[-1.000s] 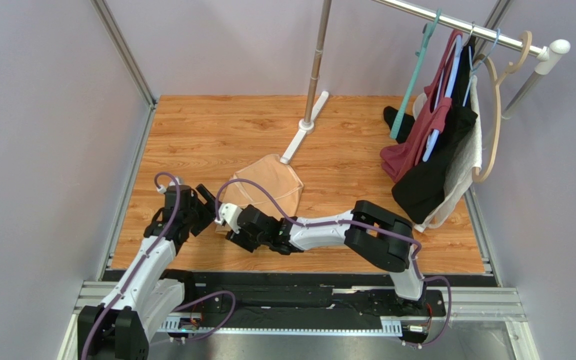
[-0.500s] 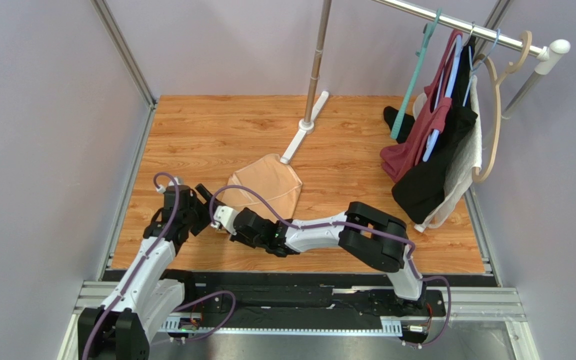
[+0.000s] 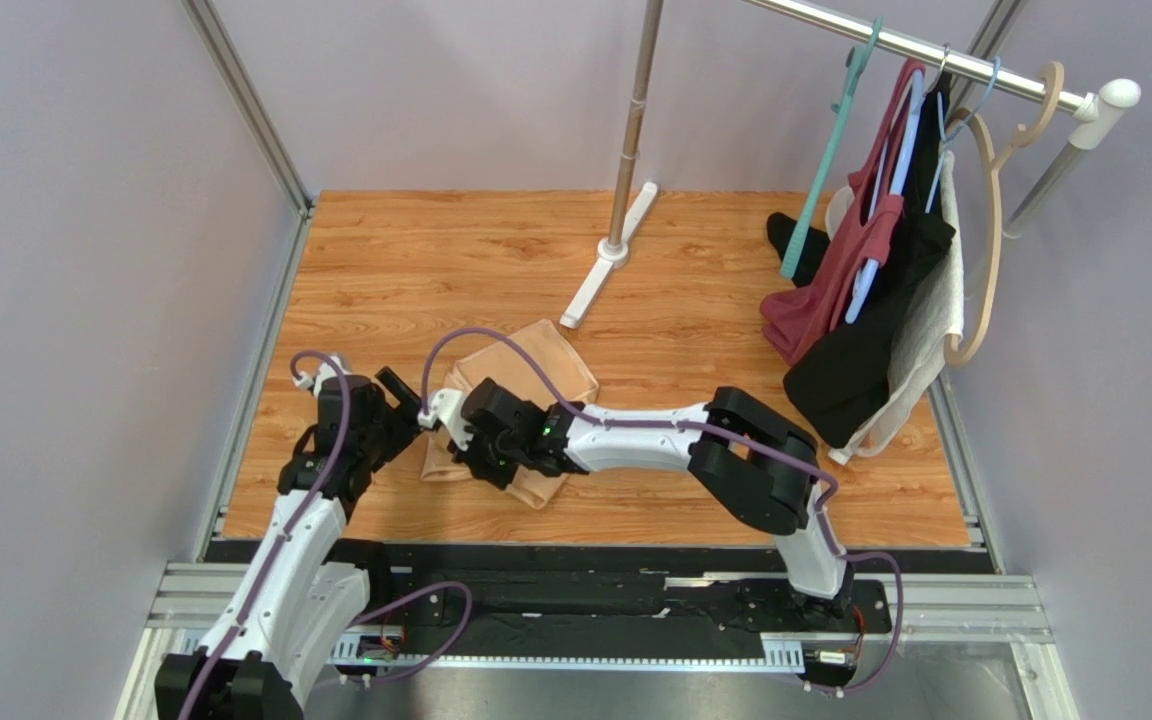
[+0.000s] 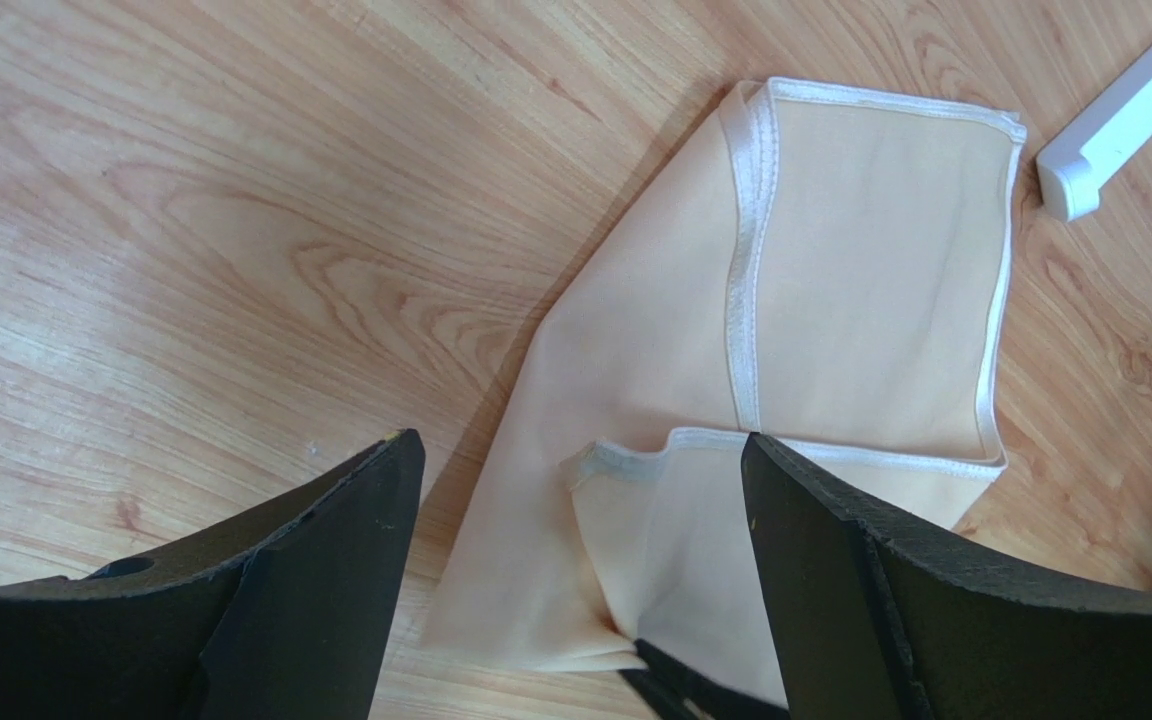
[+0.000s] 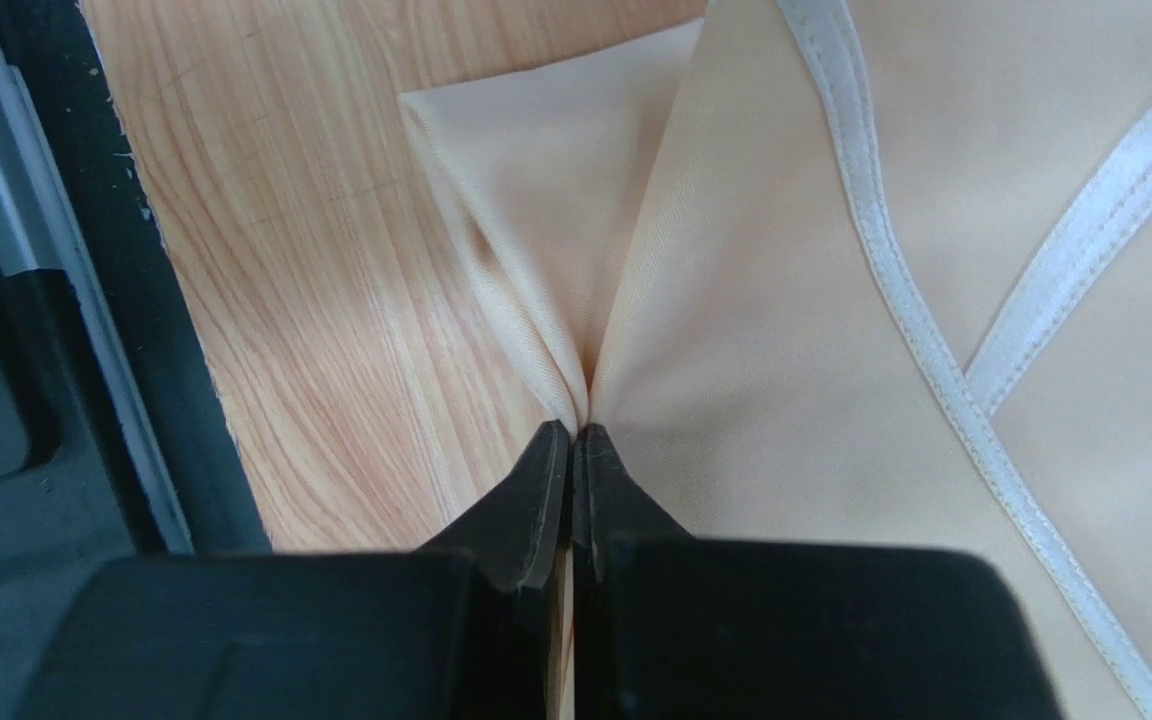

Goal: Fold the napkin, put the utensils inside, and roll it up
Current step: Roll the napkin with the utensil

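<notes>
At near edge of desk [image 3: 417, 255]: right hand [image 5: 569, 446] pinches napkin [image 4: 868, 270] fold; left hand [image 4: 579, 468] spread, empty. Folding looks partly done; spoon unseen, rolling pending.

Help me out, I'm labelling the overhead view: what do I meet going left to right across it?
left gripper → napkin → pole → clothes

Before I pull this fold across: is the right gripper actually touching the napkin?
Touching. In the right wrist view the right gripper has its fingertips shut together on a gathered crease of the napkin, with the fabric puckering into the pinch.
</notes>
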Action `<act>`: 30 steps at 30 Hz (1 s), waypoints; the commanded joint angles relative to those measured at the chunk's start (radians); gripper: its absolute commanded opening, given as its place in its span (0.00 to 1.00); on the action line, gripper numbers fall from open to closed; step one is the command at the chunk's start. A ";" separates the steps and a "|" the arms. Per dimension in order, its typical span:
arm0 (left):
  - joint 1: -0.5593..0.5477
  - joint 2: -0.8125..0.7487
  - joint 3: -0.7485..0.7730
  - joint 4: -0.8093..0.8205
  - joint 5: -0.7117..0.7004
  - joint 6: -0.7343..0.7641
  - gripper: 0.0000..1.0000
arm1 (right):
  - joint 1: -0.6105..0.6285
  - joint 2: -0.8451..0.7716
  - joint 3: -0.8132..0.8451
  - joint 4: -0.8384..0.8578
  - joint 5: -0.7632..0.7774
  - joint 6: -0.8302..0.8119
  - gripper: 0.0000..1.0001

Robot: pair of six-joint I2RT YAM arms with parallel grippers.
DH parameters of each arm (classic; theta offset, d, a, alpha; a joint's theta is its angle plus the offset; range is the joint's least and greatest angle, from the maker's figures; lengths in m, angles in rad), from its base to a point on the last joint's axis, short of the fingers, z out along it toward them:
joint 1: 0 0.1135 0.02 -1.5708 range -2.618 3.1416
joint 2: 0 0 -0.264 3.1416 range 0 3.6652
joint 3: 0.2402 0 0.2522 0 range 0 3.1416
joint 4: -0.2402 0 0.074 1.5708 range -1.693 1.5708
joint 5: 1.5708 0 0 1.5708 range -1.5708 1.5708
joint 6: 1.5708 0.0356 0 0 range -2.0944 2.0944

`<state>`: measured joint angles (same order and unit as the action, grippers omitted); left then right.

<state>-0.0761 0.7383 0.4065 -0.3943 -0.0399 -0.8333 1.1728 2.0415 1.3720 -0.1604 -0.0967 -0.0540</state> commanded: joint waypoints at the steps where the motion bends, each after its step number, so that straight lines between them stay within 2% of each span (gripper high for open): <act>1: -0.004 -0.066 0.014 0.078 0.055 0.072 0.86 | -0.108 0.017 0.061 -0.143 -0.202 0.128 0.00; 5: -0.004 -0.094 -0.034 0.167 0.144 0.106 0.80 | -0.160 0.049 0.085 -0.168 -0.316 0.166 0.00; 11: -0.004 -0.093 -0.093 0.330 0.274 0.164 0.77 | -0.237 0.091 0.125 -0.186 -0.486 0.224 0.00; 17: -0.004 0.004 -0.095 0.492 0.360 0.172 0.76 | -0.262 0.082 0.108 -0.183 -0.502 0.209 0.00; 20: -0.004 0.078 -0.052 0.422 0.331 0.128 0.72 | -0.262 0.063 0.091 -0.165 -0.474 0.186 0.00; 24: -0.004 0.154 -0.024 0.344 0.376 0.090 0.65 | -0.262 0.052 0.076 -0.156 -0.445 0.180 0.00; 27: -0.004 0.171 -0.026 0.328 0.391 0.074 0.59 | -0.263 0.052 0.075 -0.154 -0.437 0.178 0.00; 30: -0.004 0.176 -0.012 0.287 0.394 0.077 0.58 | -0.262 0.052 0.073 -0.151 -0.433 0.180 0.00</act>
<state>-0.0784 0.9112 0.3420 -0.0586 0.3206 -0.7368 0.9092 2.1319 1.4555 -0.3309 -0.5556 0.1413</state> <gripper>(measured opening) 0.581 0.010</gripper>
